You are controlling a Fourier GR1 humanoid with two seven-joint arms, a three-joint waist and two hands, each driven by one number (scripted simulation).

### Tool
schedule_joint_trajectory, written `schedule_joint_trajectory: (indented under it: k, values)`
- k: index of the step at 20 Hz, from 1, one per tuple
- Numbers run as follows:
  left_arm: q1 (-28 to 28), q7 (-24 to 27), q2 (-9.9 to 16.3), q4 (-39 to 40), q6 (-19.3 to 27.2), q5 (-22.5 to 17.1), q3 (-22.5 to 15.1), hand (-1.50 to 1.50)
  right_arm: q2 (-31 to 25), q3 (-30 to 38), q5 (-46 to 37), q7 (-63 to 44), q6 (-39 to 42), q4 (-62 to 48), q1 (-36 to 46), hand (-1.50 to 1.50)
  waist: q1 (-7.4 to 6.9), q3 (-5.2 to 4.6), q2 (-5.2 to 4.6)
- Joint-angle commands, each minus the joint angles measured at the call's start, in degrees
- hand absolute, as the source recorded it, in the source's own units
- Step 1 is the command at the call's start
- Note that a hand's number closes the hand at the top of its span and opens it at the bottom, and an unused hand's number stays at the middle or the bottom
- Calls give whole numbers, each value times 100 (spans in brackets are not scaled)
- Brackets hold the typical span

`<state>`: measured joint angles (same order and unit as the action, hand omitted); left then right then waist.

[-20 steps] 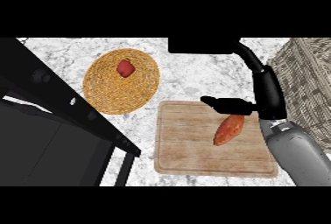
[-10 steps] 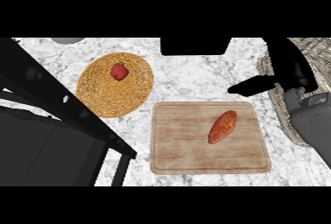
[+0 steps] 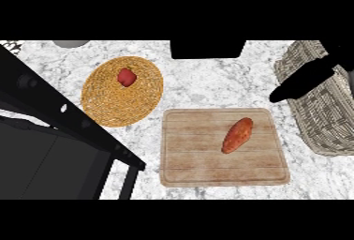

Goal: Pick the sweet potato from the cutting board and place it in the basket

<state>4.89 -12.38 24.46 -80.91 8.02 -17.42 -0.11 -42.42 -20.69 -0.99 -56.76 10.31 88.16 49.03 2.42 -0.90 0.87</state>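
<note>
We see the sweet potato [image 3: 238, 135] lying free on the cutting board [image 3: 200, 161]. Our right hand [image 3: 304, 83] hangs over the grey basket [image 3: 325, 126], holding nothing; whether its fingers are spread, we cannot tell.

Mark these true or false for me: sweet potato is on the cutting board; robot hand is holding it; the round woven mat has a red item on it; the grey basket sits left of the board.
1. The sweet potato lies on the cutting board. True.
2. The right robot hand holds the sweet potato. False: it is apart from it, over the grey basket.
3. A red item sits on the round woven mat. True.
4. The grey basket is left of the board. False: it is to its right.
</note>
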Motion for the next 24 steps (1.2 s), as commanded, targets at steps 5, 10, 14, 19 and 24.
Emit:
schedule_joint_trajectory:
  k: [5,10,14,19,24]
  values:
    - [-728,299,195,-267,-195,129,4,0,-439,589,1444,-692,600,831,-299,-150,123,87,4]
    - [-673,135,233,-521,-73,63,66,0,-795,1026,1621,-588,56,1635,-830,-150,261,102,48]
    - [-708,243,236,-301,-131,77,84,0,-668,1135,1278,-146,-383,2051,-1679,-150,203,102,-23]
    - [-805,134,233,-439,-54,149,-10,0,-463,910,697,58,-725,2644,-2421,-150,136,101,-35]
    - [-784,319,94,-389,-177,114,-115,0,107,456,-366,489,-1404,2580,-3060,-150,-37,97,-83]
